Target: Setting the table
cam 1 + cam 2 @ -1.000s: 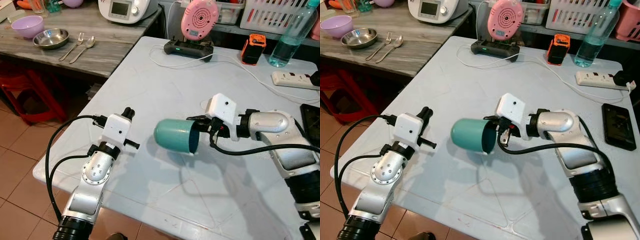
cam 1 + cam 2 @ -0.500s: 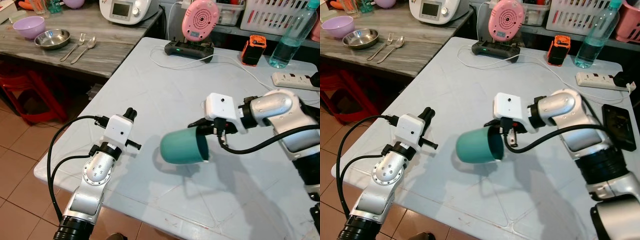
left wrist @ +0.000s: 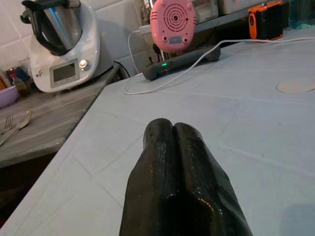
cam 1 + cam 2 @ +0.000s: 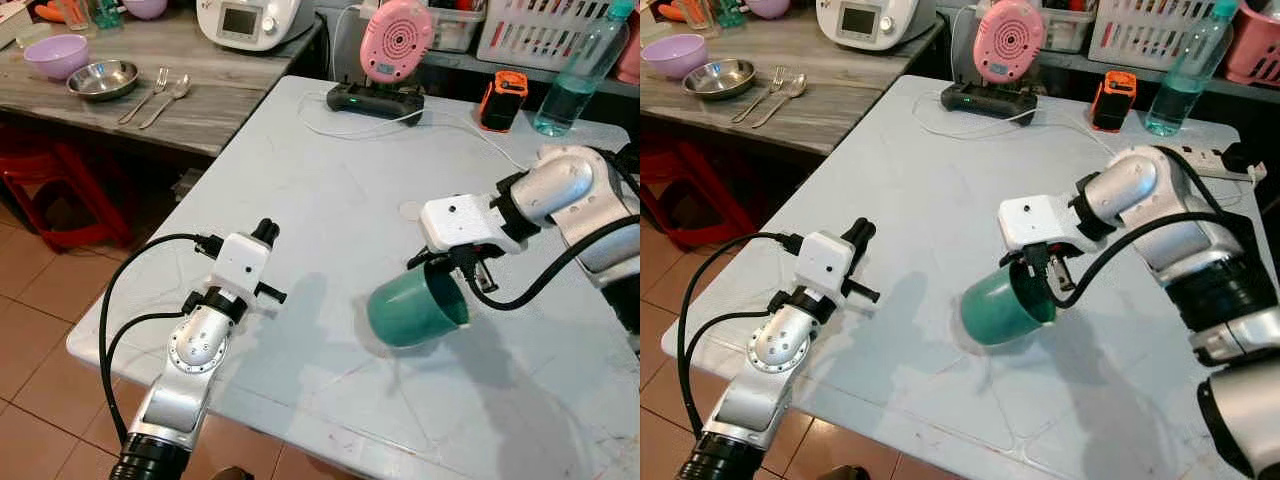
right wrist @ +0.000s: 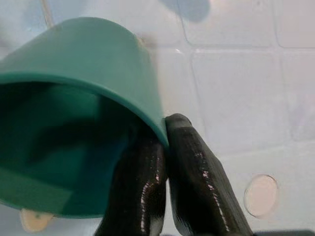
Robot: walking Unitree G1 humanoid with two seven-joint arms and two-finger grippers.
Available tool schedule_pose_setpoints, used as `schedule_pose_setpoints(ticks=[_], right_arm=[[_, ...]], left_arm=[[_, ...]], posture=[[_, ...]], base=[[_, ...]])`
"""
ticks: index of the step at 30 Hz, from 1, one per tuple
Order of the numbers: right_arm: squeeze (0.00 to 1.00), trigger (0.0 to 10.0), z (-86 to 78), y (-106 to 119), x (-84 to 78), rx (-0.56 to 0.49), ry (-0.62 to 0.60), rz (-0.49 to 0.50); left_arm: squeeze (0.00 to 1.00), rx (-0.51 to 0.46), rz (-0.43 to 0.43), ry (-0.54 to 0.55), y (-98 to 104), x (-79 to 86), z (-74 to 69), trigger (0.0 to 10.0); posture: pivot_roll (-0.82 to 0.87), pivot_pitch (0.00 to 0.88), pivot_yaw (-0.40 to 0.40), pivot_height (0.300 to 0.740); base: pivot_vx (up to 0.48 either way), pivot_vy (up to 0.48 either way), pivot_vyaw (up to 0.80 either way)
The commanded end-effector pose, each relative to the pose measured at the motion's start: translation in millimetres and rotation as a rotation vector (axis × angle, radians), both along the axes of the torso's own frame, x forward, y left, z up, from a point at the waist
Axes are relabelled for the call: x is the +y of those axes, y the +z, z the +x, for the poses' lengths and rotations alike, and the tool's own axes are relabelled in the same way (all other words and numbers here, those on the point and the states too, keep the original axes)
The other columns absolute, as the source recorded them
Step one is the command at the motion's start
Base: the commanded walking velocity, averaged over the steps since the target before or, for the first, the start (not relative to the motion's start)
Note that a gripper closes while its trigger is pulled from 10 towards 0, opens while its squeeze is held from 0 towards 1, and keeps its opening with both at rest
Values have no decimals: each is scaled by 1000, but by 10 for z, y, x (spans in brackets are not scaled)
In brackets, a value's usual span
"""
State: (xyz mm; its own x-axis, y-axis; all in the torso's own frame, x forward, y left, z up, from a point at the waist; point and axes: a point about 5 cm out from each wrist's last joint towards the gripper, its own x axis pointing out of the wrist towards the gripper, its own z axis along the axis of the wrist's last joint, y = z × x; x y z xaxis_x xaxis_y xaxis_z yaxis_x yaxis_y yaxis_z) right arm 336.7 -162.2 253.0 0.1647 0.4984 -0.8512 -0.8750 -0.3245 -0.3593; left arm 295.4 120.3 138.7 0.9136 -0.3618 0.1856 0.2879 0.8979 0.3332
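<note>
right gripper (image 4: pixel 1038 268) clamps rim of teal cup (image 4: pixel 1002 307), one finger inside | cup held tilted just above white table (image 4: pixel 920 170), base toward 8 o'clock, mouth 2 o'clock | left gripper (image 3: pixel 172 129) clenched, empty, idle at 9 o'clock of cup

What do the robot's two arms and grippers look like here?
Both arms are silver metal with black joint collars and looping black cables. Each wrist carries a white boxy camera housing. The left gripper and right gripper each end in two long, glossy black fingers with rounded tips.
</note>
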Motion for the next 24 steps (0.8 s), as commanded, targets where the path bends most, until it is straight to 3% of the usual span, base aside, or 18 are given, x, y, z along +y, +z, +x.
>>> schedule_pose_setpoints(ticks=[1,9,21,22,23,24], right_arm=[[0,0,7,20,-44,-20,16,-82],[0,0,112,88,-158,-86,11,-207],[0,0,246,77,-175,-182,17,-271],[0,1412,269,79,-160,-205,19,-265],[0,1412,269,79,-160,-205,19,-265],[0,2039,291,85,-145,-227,16,-254]], left_arm=[[0,11,6,-3,-35,-4,-22,10000],[0,20,-4,-12,-47,-31,-23,10000],[0,25,-14,-16,-53,-49,-29,10000],[0,26,-15,-16,-55,-50,-31,10000],[0,26,-15,-16,-55,-50,-31,10000],[0,28,-17,-16,-58,-51,-33,10000]], posture=[[-92,95,7,740],[-96,96,7,740],[-96,96,7,740],[-96,96,7,740],[-96,96,7,740],[-96,96,7,740]], base=[[0,0,0],[0,0,0],[0,0,0],[0,0,0],[0,0,0],[0,0,0]])
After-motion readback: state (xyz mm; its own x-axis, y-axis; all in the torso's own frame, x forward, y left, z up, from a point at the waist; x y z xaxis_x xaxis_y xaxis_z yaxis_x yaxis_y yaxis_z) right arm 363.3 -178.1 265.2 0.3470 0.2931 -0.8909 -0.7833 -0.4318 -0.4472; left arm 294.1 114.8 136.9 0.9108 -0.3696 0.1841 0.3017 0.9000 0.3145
